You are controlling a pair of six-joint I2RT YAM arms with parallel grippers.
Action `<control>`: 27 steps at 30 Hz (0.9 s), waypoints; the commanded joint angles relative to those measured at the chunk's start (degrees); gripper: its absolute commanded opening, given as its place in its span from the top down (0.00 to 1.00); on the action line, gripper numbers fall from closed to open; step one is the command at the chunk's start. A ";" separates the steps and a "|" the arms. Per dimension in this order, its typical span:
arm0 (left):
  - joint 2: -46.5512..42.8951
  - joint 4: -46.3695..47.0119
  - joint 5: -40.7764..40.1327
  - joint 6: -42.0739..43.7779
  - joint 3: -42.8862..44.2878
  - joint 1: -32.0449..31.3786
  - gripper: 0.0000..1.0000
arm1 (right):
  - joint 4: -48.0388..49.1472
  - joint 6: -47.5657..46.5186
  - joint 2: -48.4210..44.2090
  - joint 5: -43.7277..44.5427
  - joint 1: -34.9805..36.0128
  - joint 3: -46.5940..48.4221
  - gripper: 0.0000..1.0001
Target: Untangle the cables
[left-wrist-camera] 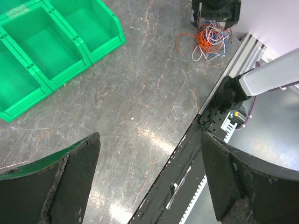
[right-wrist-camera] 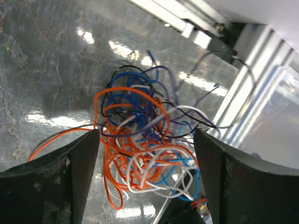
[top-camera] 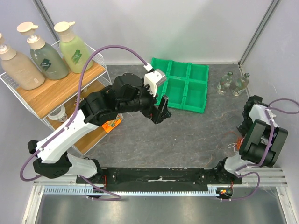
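Note:
The cables (right-wrist-camera: 149,149) are a tangled bunch of thin orange, white, blue, black and purple wires lying on the grey table. In the right wrist view my right gripper (right-wrist-camera: 145,140) is open, with one finger on each side of the bunch, just above it. In the left wrist view the bunch (left-wrist-camera: 210,39) lies far off, under the right gripper (left-wrist-camera: 213,21). In the top view only a few wire ends (top-camera: 231,146) show beside the folded right arm. My left gripper (top-camera: 160,112) is open and empty above the middle of the table (left-wrist-camera: 149,177).
A green compartment tray (top-camera: 184,86) stands at the back centre and shows in the left wrist view (left-wrist-camera: 46,46). A wire shelf with pump bottles (top-camera: 46,60) is at the left. Two glass bottles (top-camera: 232,84) stand at the back right. A black base rail (top-camera: 159,175) runs along the near edge.

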 commanded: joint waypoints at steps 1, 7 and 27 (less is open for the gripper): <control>-3.29 -1.01 0.38 2.93 -0.39 0.03 0.07 | 9.86 -3.77 2.24 -3.23 0.31 -2.59 0.15; -1.63 0.05 1.52 1.97 -1.45 0.03 0.08 | 7.58 -3.53 -6.00 -19.04 13.88 -5.85 0.60; -8.64 23.06 6.53 -10.42 -29.55 -0.23 0.08 | 23.58 -3.06 -2.75 -52.64 60.78 0.39 0.73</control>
